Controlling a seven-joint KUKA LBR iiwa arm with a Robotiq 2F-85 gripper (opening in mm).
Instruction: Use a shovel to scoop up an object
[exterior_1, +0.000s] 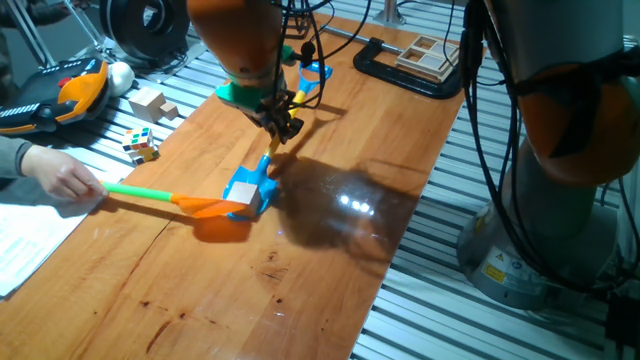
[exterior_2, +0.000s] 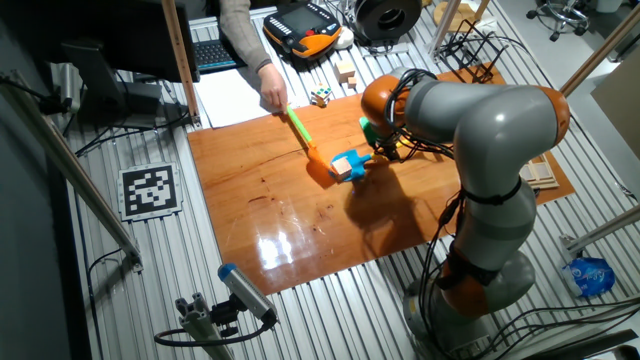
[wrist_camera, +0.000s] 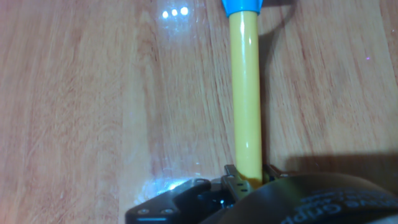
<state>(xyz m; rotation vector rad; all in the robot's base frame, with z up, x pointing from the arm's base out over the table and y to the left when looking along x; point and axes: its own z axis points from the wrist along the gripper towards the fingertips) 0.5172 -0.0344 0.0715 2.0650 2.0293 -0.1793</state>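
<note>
The shovel (exterior_1: 250, 187) lies with its blue blade flat on the wooden table (exterior_1: 330, 260), and the small pale cube (exterior_1: 243, 194) sits on the blade. The gripper (exterior_1: 282, 127) pinches the yellow shaft (clearest in the hand view). A person's hand (exterior_1: 62, 178) presses an orange-bladed shovel (exterior_1: 185, 203) against the blue blade, apparently touching it.

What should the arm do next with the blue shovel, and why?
Probably tip the shovel back and lift gently: the gripper holds its yellow shaft, the small wooden cube already sits on the blue blade, and the orange shovel is pressed against it.
</note>
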